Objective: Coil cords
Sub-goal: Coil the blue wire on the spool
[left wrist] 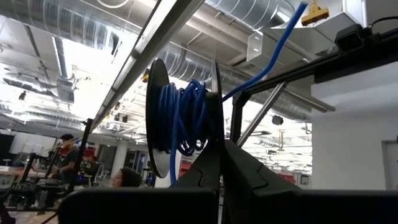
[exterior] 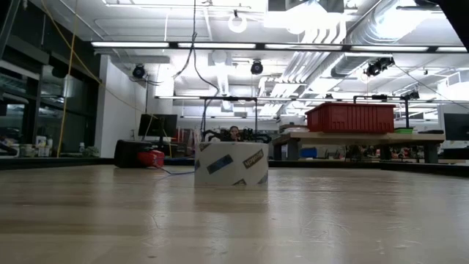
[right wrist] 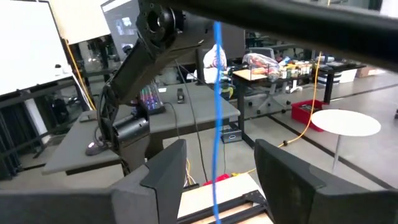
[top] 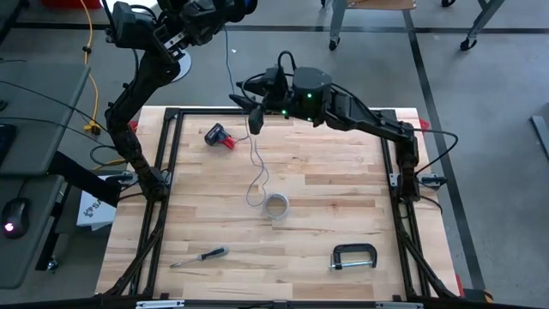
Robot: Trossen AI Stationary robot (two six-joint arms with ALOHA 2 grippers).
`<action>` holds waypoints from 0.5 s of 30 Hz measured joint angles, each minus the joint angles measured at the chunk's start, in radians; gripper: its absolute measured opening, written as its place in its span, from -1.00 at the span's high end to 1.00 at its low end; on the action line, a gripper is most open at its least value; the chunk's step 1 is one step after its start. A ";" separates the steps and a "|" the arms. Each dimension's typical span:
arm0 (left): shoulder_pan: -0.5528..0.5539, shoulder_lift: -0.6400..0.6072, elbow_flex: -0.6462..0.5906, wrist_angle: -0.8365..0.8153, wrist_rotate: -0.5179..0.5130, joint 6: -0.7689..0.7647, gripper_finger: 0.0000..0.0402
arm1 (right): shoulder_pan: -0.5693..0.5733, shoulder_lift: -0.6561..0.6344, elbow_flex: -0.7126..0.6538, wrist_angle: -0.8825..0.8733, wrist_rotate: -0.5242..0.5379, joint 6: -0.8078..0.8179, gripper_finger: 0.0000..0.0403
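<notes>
Find the left gripper (left wrist: 217,140) raised beyond the table's (top: 343,180) far left corner, jaws pinched shut on the flange of a spool (left wrist: 183,118) already wound with several turns of blue cord (right wrist: 216,93). From the spool, follow that cord down through the right gripper (right wrist: 219,149), hovering over the middle of the far edge with jaws standing apart on either side of the strand, apparently touching nothing. Look for the rest of the blue cord (top: 255,163) loose on the wood, trailing from near the far edge toward the table's centre and ending in a small loop just beside a tape roll (top: 274,206).

Risks, as a judgement:
- With nothing pinched by the open jaws, likely to lose the blue strand sideways out of the gap; then no tension, and loose turns spilling off the spool
- Closing off-line: likely to miss or kink the strand
- Dragging the blue cord later: liable to catch on the tape roll and pull it along

Count:
- one cord, blue
- one spool
- one tape roll
- one red-and-black object (top: 220,136) near the far left corner, too small to identify
- one screwdriver (top: 199,256) by the near edge, toward the left
- one clamp (top: 353,257) by the near edge, toward the right
</notes>
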 joint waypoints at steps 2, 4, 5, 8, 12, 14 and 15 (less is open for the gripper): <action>0.000 0.000 0.000 0.000 0.000 0.000 1.00 | -0.003 0.000 0.000 0.000 0.000 0.002 0.09; 0.000 0.000 0.000 0.000 0.000 0.000 1.00 | -0.005 0.002 0.000 -0.005 0.002 0.011 0.09; 0.000 0.000 0.000 0.000 0.000 0.000 1.00 | -0.006 0.005 0.001 -0.003 0.001 0.016 0.09; 0.000 0.001 0.000 -0.001 0.000 0.014 1.00 | -0.005 0.012 0.001 -0.005 -0.014 0.029 0.09; 0.000 0.001 0.000 -0.001 -0.002 0.023 1.00 | -0.004 0.018 0.001 0.002 -0.030 0.030 0.10; 0.000 0.001 0.000 0.000 -0.003 0.024 1.00 | -0.005 0.021 0.001 0.003 -0.031 0.034 0.12; 0.000 0.001 0.000 -0.001 -0.003 0.024 1.00 | -0.005 0.021 0.001 0.003 -0.032 0.046 0.14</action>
